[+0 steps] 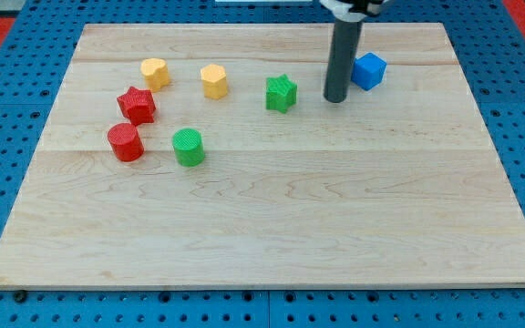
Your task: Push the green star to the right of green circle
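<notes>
Seven blocks on board (272, 219). Green, two: green star (281, 93), green circle (188, 147). Red, two: red star (137, 105), red cylinder (125, 142). Yellow, two: yellow heart (155, 73), yellow hexagon (213, 81). Blue, one: blue cube (368, 70).

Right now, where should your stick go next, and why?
Probably up and around to the top side of the green star. My tip sits to its right, beside the blue cube, and the star must go down, right of the green circle.

Blue cube (369, 70) near board's (335, 228) top right. Yellow heart (155, 72), yellow hexagon (213, 80) upper left, apart. Red star (137, 105) just above red cylinder (126, 142), view's left.
</notes>
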